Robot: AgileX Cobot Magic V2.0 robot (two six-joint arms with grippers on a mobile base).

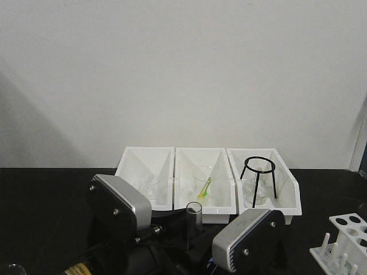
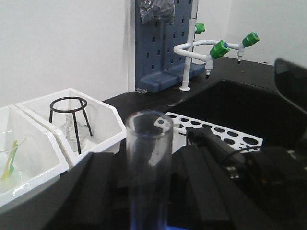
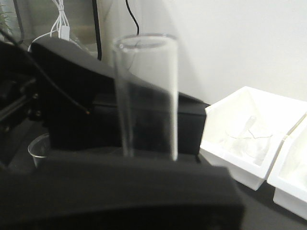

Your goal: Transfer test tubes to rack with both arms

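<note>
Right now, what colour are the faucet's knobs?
Green; the faucet knobs show best in the left wrist view.

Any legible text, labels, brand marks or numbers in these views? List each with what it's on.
None readable.
Only candidate: a small yellow sticker on the black arm housing, bottom edge of the front view, too blurred to read.
The white plastic bins, white test tube rack and clear glass tube show no markings.

Rack (image 1: 343,239) half off-frame; tube (image 1: 194,219) base unseen

Low front view toward bins (image 1: 148,157); both wrist views close on one test tube (image 2: 148,167).
</note>
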